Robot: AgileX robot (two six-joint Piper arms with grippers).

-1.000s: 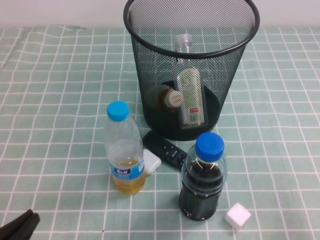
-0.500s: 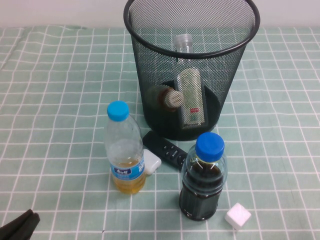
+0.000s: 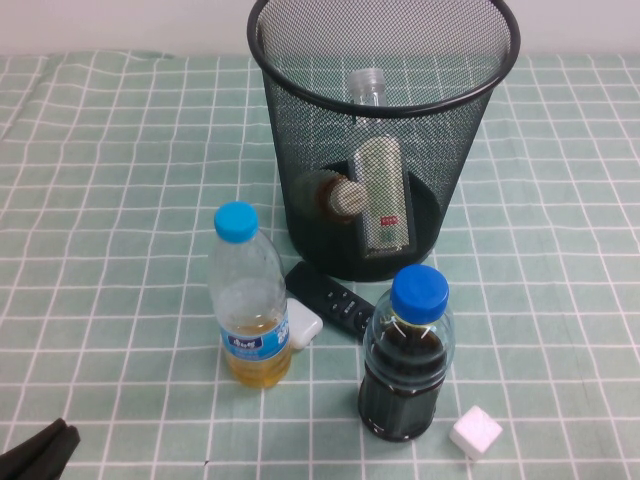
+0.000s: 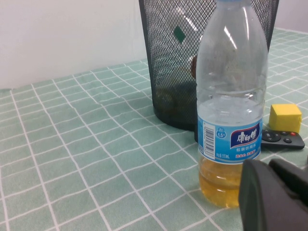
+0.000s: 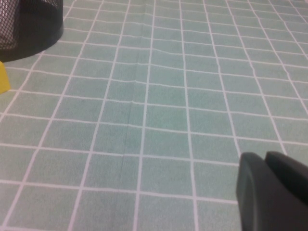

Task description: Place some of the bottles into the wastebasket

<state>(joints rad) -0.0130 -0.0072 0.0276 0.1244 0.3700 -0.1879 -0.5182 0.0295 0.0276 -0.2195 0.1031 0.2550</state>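
The black wire-mesh wastebasket (image 3: 460, 140) stands at the back middle of the table. Both clear bottles lie inside it. The white-capped bottle (image 3: 380, 195) leans against the far wall with its cap up. The squat cream-capped bottle (image 3: 340, 196) lies beside it on the bottom. My left gripper (image 3: 40, 450) is shut and empty at the table's front left corner; in the left wrist view it (image 4: 276, 192) sits low, near the yellow-liquid bottle. My right gripper (image 5: 272, 187) is shut and empty over bare cloth, outside the high view. The wastebasket also shows in the left wrist view (image 4: 163, 57).
A blue-capped bottle of yellow liquid (image 3: 250, 300) and a blue-capped bottle of dark liquid (image 3: 405, 360) stand in front of the wastebasket. A black remote (image 3: 328, 300) and a small white block (image 3: 303, 325) lie between them. A white cube (image 3: 475, 432) sits at the front right.
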